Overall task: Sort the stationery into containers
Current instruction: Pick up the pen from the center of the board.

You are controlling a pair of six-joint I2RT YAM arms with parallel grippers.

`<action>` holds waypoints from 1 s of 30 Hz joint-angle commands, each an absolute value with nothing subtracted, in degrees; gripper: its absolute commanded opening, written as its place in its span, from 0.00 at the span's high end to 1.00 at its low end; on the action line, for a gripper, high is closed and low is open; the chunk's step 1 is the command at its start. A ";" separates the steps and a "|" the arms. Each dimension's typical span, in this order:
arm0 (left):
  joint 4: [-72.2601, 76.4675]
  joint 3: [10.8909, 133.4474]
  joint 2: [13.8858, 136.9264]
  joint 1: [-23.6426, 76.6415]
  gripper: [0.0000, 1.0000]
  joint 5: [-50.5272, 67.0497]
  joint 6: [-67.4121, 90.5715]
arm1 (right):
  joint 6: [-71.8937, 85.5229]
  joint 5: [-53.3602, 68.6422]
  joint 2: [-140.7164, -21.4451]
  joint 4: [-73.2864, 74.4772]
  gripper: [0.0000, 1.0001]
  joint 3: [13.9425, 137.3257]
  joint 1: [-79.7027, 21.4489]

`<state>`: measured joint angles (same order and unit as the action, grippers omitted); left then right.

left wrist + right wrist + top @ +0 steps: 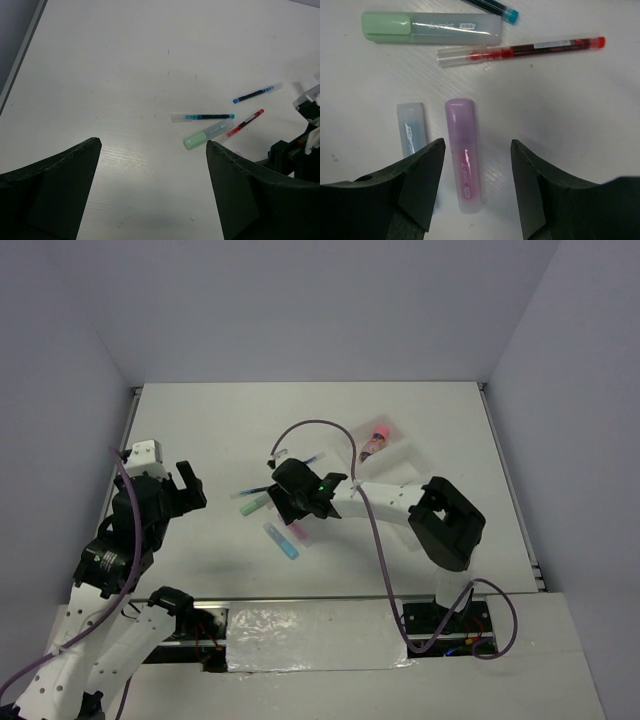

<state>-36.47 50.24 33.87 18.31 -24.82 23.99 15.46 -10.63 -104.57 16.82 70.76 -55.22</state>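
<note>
My right gripper [477, 146] is open, low over the table, its jaws either side of a purple stick [464, 155] that lies nearer the left finger. A blue stick [412, 127] lies just left of it. Beyond them lie a green stick [430, 27], a red pen [520, 50] and a dark-blue pen [495, 9]. In the top view the right gripper [292, 505] is over this cluster. The translucent tray [400, 452] at the back right holds a pink cylinder [379, 431]. My left gripper [152, 142] is open and empty, left of the cluster.
The left wrist view shows the green stick [207, 134], two dark-blue pens [202, 117] [255, 93] and the red pen [245, 122] to the right, with the right arm's black gripper [295, 155] at the edge. Grey walls enclose the white table [220, 430].
</note>
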 commanded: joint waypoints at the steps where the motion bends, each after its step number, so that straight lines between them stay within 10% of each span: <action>1: -35.16 50.28 34.02 18.54 0.01 -25.58 23.73 | 14.15 -9.58 -107.31 17.75 0.37 76.02 -56.69; 11: -34.98 50.27 33.93 18.54 0.01 -25.14 23.55 | 15.99 -8.79 -113.38 18.98 0.47 76.03 -57.57; 16: -34.98 50.19 33.49 18.54 0.01 -25.14 23.64 | 17.40 -11.25 -113.56 19.69 0.68 74.01 -58.01; 30: -38.57 52.55 34.27 18.98 0.01 -26.01 29.07 | 42.62 -27.95 -79.21 18.55 0.78 54.50 -33.69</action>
<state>-37.28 50.26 34.17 18.65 -24.82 24.86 34.35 -22.61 -84.86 18.11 58.30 -39.05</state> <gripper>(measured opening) 0.993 0.355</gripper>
